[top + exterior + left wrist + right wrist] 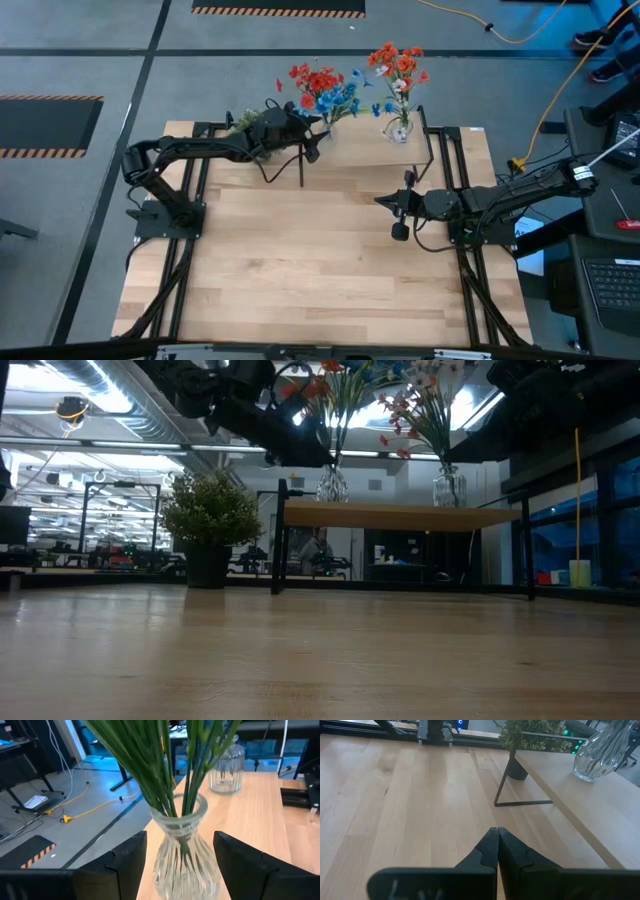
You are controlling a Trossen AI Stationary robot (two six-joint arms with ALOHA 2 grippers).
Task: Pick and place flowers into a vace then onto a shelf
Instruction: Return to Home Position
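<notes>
Flowers (145,765) in vase (182,862) on shelf (260,815), btwn spread left claw (180,836) tips, right claw (497,831) pressed shut

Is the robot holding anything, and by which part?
Nothing, it seems. The left gripper stands open around a vase on the shelf; the right gripper is shut, empty.

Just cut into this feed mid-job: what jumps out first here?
On the shelf at the table's far edge stand two clear glass vases: the left vase holds red and blue flowers, the right vase red-orange and white ones. The left gripper sits open astride the left vase, while the right gripper hangs shut over the tabletop.
</notes>
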